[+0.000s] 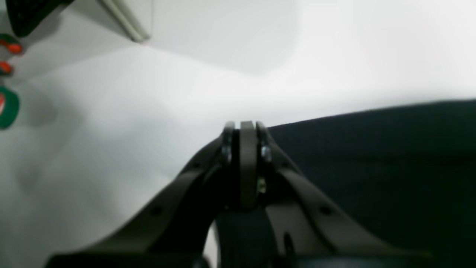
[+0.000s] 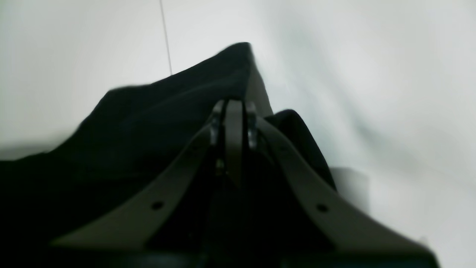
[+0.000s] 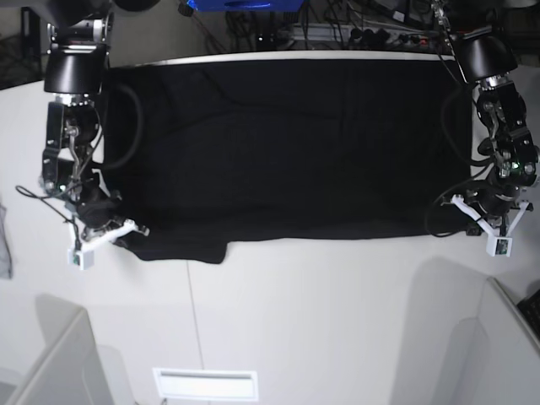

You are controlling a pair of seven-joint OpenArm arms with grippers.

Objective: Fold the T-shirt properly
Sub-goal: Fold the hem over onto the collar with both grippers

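Observation:
The black T-shirt (image 3: 287, 152) lies spread plain side up across the far half of the white table (image 3: 321, 321); no print shows. My right gripper (image 3: 126, 231) is at the shirt's near left corner. In the right wrist view it (image 2: 234, 106) is shut, with black cloth (image 2: 148, 123) bunched and raised around the fingertips. My left gripper (image 3: 467, 218) is at the shirt's near right corner. In the left wrist view it (image 1: 247, 126) is shut, its tips right at the shirt's edge (image 1: 372, 156).
A grey cloth scrap (image 3: 4, 240) lies at the left edge. White bin walls stand at the near left (image 3: 51, 354) and near right (image 3: 510, 337). A white slot (image 3: 205, 384) is at the front. Green and orange items (image 1: 7, 108) lie right of my left gripper.

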